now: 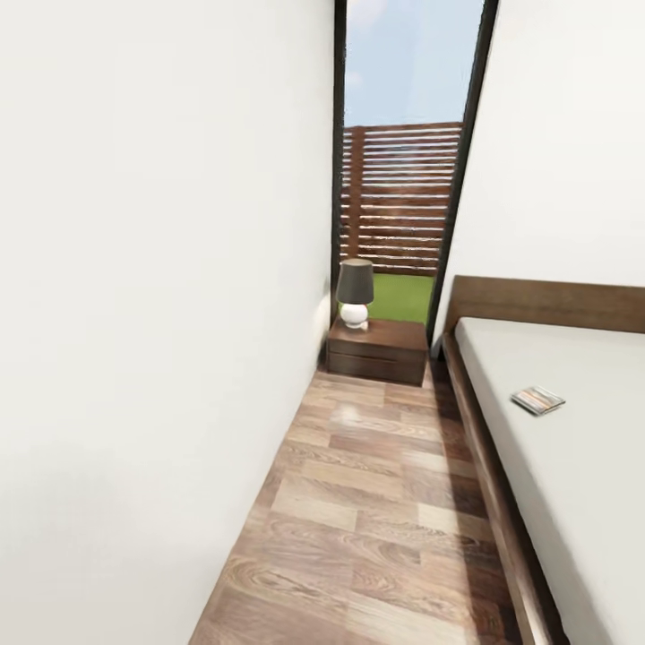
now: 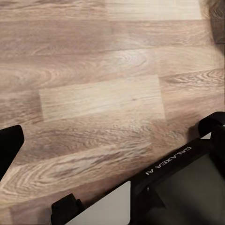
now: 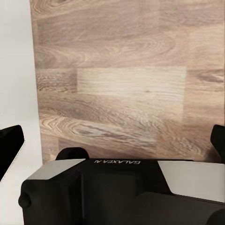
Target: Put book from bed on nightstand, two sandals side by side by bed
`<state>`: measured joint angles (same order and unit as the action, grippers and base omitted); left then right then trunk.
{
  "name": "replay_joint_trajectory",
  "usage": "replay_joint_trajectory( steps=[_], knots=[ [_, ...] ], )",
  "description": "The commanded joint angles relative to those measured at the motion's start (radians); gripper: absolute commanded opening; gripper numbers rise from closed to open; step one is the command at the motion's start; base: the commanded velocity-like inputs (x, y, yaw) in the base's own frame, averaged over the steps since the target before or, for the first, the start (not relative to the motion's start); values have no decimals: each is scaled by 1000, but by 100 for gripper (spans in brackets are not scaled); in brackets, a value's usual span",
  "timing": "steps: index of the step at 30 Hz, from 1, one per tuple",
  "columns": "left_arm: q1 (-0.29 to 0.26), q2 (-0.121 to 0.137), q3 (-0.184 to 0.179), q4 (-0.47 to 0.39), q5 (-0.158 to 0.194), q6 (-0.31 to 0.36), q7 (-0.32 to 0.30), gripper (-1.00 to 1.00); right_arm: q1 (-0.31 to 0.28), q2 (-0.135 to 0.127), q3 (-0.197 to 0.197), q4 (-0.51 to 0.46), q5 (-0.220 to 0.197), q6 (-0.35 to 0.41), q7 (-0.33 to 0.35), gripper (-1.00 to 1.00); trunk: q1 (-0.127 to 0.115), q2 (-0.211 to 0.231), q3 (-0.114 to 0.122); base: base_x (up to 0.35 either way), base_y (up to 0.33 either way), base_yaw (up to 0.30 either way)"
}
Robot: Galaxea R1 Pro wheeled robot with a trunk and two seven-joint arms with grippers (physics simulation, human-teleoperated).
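Note:
The book [image 1: 538, 399], small with a pale cover and a dark band, lies flat on the white mattress of the bed [image 1: 573, 466] at the right. Left of the bed's brown headboard, the dark wooden nightstand [image 1: 377, 350] stands at the far end of the aisle. The two sandals are out of view. Over bare wood floor hangs my left gripper [image 2: 112, 136], open, its dark fingertips [image 2: 9, 145] far apart. My right gripper [image 3: 112, 140] is open too, with only floor between its fingertips [image 3: 9, 145].
A narrow strip of wood floor [image 1: 376, 502] runs between the white wall [image 1: 152, 313] at the left and the bed frame. A grey-shaded lamp [image 1: 355, 292] stands on the nightstand. Behind it a tall window [image 1: 403, 161] shows a fence and grass. My own base [image 3: 117, 192] shows under both wrists.

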<state>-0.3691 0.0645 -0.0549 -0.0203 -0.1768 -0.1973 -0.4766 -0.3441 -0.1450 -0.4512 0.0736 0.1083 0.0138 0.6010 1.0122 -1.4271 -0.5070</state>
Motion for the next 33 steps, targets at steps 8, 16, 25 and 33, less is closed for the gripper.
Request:
replay_joint_trajectory(
  steps=[8, 16, 25, 33],
  knots=[
    [-1, 1, -5, 0, -6, -8, 1, 100, -1, 0, -9, 2, 10, 2, 2, 100, 1, 0, -1, 172, 20, -211],
    [-1, 1, -5, 0, -6, -8, 1, 100, -1, 0, -9, 2, 10, 2, 2, 100, 1, 0, -1, 9, 1, -296],
    [-1, 1, -5, 1, -6, -8, 1, 100, -1, 0, -9, 2, 10, 2, 2, 100, 1, 0, -1, 0, 0, -300],
    [-1, 1, -4, 0, -6, -8, 1, 100, -1, 0, -9, 2, 10, 2, 2, 100, 1, 0, -1, 0, 0, -255]
  ],
)
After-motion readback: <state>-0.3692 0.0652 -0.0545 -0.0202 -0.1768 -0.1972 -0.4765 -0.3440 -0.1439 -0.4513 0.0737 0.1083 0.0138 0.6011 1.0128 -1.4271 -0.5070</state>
